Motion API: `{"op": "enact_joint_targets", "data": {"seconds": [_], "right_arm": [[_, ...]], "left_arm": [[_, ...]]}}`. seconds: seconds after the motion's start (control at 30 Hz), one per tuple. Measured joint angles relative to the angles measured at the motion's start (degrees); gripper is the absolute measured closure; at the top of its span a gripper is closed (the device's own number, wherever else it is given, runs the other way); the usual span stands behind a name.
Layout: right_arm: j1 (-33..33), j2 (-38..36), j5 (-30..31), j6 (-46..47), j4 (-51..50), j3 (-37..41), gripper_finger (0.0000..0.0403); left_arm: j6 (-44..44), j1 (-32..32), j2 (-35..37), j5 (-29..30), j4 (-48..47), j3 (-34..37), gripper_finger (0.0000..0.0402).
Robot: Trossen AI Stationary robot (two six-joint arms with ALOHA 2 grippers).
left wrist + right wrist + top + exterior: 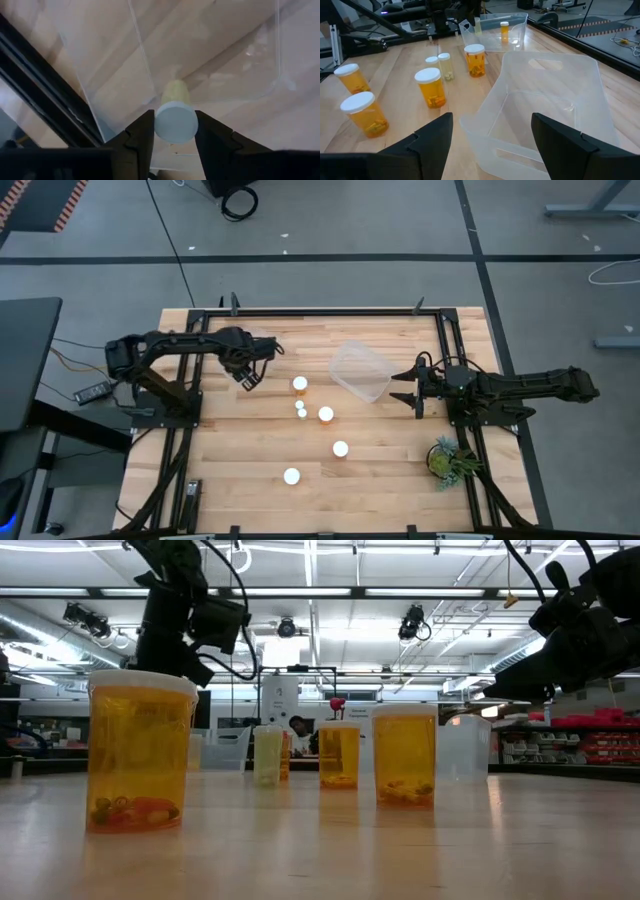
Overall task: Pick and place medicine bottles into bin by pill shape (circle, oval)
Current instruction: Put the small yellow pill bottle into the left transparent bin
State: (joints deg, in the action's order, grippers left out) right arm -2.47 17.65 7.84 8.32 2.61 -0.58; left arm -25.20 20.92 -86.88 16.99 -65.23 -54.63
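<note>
Several orange medicine bottles with white caps stand upright on the wooden table's middle [325, 414], also seen in the right wrist view [430, 87]. My left gripper [247, 376] is at the far left, shut on a pale yellow bottle [175, 92] over a clear bin [215, 55]. In the right wrist view that bin [492, 30] has one orange bottle [504, 30] inside it. My right gripper [405, 390] is open and empty beside a second clear bin [360, 370], whose near rim lies between its fingers in the right wrist view [545, 100]. My left gripper pinches the bottle's round white cap [176, 121] between its two fingers [142, 135], one on each side of the cap. The bottle's body points away from the gripper, toward the bin floor. It hangs low inside the bin.
A green potted plant [447, 458] stands at the near right corner. Black frame rails run along the table's left and right edges [445, 340]. Bare wood lies along the near edge [380, 500]. A person shows far behind the table in the low view [297, 730].
</note>
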Motion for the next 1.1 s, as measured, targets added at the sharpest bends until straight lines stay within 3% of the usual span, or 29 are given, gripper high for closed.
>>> {"op": "enact_joint_targets", "data": {"seconds": [0.33, 1.1], "right_arm": [[0.01, 0.0, 0.0, 0.0, -0.09, 0.02, 0.0127], [-0.01, 0.0, 0.0, 0.0, -0.11, 0.02, 0.0127]], "left_arm": [[-4.56, 1.53, 2.26, -2.25, 2.91, 4.29, 0.0267], [-4.1, 1.51, 2.26, -0.58, 3.96, 4.39, 0.0178]]}}
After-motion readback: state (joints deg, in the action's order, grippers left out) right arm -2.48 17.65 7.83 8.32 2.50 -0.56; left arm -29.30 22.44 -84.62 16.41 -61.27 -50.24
